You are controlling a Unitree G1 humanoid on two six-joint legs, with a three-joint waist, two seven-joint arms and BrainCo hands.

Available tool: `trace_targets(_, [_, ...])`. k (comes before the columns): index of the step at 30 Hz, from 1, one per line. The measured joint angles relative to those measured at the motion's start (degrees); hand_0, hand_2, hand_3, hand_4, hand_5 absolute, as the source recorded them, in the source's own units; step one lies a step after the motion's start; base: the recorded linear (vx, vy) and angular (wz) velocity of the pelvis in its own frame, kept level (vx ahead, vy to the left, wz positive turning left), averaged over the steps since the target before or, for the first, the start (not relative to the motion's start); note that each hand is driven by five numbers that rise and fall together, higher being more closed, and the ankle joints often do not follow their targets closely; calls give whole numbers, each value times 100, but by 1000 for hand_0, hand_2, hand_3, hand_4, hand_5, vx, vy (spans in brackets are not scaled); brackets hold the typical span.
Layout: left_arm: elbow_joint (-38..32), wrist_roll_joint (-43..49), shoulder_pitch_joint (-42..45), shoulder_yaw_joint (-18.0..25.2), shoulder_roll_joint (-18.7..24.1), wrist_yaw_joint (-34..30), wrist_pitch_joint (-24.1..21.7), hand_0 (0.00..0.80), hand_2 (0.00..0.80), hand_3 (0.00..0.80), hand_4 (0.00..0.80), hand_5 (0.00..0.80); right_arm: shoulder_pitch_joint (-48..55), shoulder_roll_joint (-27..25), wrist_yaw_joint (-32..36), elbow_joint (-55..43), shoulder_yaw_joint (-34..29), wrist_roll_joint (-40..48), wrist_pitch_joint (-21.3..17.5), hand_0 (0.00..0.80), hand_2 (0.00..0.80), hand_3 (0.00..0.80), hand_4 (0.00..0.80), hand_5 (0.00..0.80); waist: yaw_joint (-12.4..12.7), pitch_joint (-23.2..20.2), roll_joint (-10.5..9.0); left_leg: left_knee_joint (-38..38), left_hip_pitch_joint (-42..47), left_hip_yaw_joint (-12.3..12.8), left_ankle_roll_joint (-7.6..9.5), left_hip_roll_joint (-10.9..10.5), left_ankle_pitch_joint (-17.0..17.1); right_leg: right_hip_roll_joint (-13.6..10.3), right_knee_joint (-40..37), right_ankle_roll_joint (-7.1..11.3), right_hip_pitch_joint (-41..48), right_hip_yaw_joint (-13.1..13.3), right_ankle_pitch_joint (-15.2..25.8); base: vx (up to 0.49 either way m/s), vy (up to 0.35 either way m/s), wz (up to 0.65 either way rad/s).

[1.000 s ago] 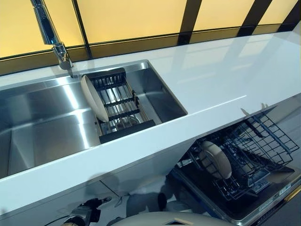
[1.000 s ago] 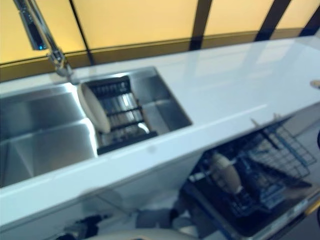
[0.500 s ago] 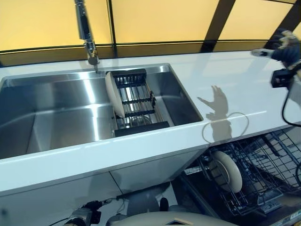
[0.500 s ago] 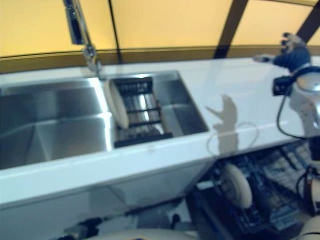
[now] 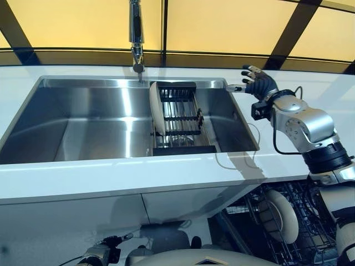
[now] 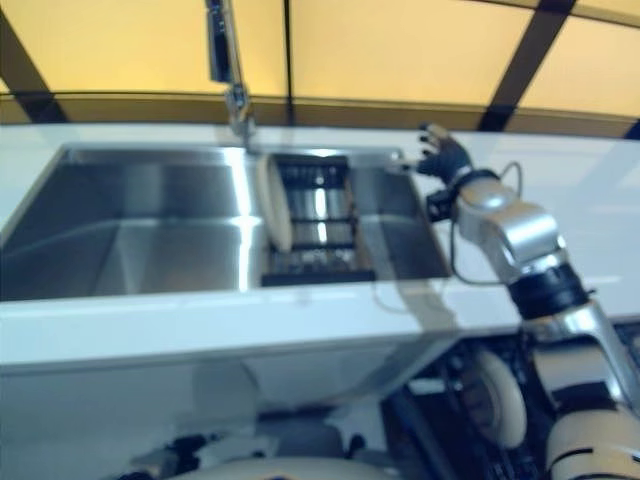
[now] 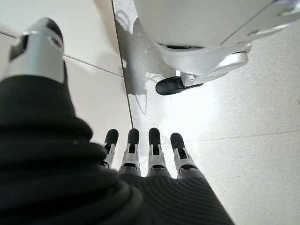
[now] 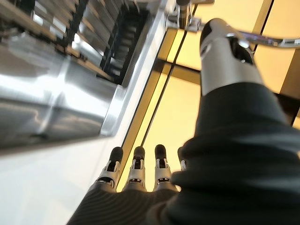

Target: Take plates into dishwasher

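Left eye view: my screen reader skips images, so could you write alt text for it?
The robot's right hand, fingers spread open, hovers over the white counter at the sink's far right corner. One pale plate stands on edge in a dark rack inside the sink; another plate stands in the open dishwasher basket below.

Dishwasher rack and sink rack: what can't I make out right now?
- Black wire dishwasher rack: cut by the eye views' edge and hidden behind the right arm; free slots unclear.
- White plate in the sink's dark drying rack: seen edge-on; plates behind it can't be excluded.
- Left hand: faces only floor.
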Motion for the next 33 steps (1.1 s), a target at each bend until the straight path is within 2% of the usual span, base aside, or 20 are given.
trace_targets(5, [-126,0,85,2,-17,1,0,0,0,0,0,0,-183,171,4,213,44,201,0,0,0,0,0,0,62,131,4,14,1,-143,-12,8,18,-4,1,-2,90,-154,-39,2,12,15])
trace_targets(12, [-225,0,88,2,-14,1,4,0,0,0,0,0,-396,272,-1,740,193,713,0,0,0,0,0,0,350,187,-53,18,-95,-265,-22,14,39,-9,5,-9,95,-302,-70,-8,3,10])
trace_targets(19, [-235,3,89,3,86,2,5,0,0,0,0,0,-488,479,-171,760,194,1031,-30,0,0,0,0,0,390,248,-162,20,-124,-386,-31,10,78,-19,19,-6,115,-424,-101,-4,-5,9])
trace_targets(24, [-351,3,83,0,104,21,14,0,0,0,0,0,-506,757,-970,748,191,1427,-434,0,0,0,0,0,370,271,-132,19,-105,-387,-30,7,78,-24,19,-5,130,-425,-103,-1,6,0])
trace_targets(28, [-541,-18,62,-97,87,94,103,0,0,0,0,0,-406,1135,-1937,564,160,1387,-864,0,0,0,0,0,353,320,-57,19,-94,-386,-29,2,78,-27,22,-6,138,-420,-102,-2,48,0])
trace_targets(33, [-588,-163,46,-109,24,189,130,0,0,0,0,0,-15,1537,-2710,182,43,1084,-1168,0,0,0,0,0,343,391,52,20,-89,-379,-26,-3,80,-30,24,-6,135,-398,-102,0,6,0])
